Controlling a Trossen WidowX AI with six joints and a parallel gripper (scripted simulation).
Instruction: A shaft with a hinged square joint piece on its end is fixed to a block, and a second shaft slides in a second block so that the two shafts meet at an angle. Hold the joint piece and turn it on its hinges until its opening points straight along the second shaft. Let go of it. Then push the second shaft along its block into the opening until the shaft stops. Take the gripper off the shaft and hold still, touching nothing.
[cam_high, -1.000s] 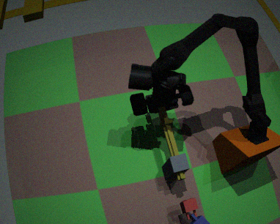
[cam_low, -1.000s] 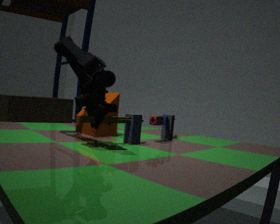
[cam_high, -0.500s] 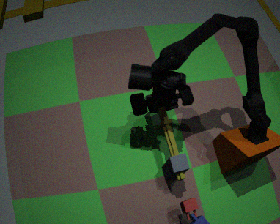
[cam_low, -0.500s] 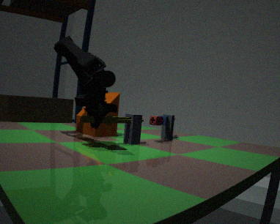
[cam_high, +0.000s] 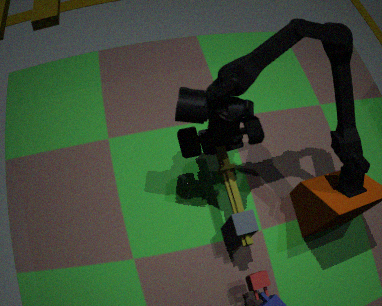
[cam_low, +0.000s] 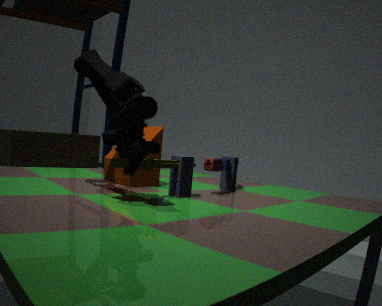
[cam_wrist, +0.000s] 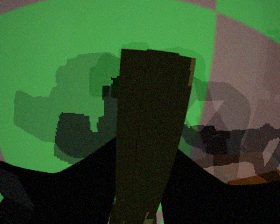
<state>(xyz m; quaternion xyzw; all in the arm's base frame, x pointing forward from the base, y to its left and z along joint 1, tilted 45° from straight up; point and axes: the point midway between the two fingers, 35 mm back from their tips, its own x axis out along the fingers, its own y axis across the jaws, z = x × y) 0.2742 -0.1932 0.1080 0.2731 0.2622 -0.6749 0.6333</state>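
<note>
The yellow second shaft (cam_high: 234, 194) (cam_low: 166, 163) (cam_wrist: 150, 110) runs through the grey block (cam_high: 244, 223) (cam_low: 181, 176), and its front end sticks out a little beyond it. My gripper (cam_high: 220, 150) (cam_low: 131, 166) (cam_wrist: 141, 140) is shut on the rear part of this shaft, with a finger on each side in the wrist view. The red joint piece (cam_high: 258, 280) (cam_low: 213, 164) stands apart from the shaft's end, across a gap. The exterior view shows a dark opening in its near face; its exact direction is hard to tell. It hangs on the blue part (cam_high: 273, 301) at the fixed block (cam_low: 230, 174).
The orange arm base (cam_high: 340, 197) (cam_low: 145, 172) stands to the right of the shaft in the top view. The fixed block lies beyond the lower edge there. A dark rack with blue posts (cam_low: 120, 45) stands behind the arm in the exterior view.
</note>
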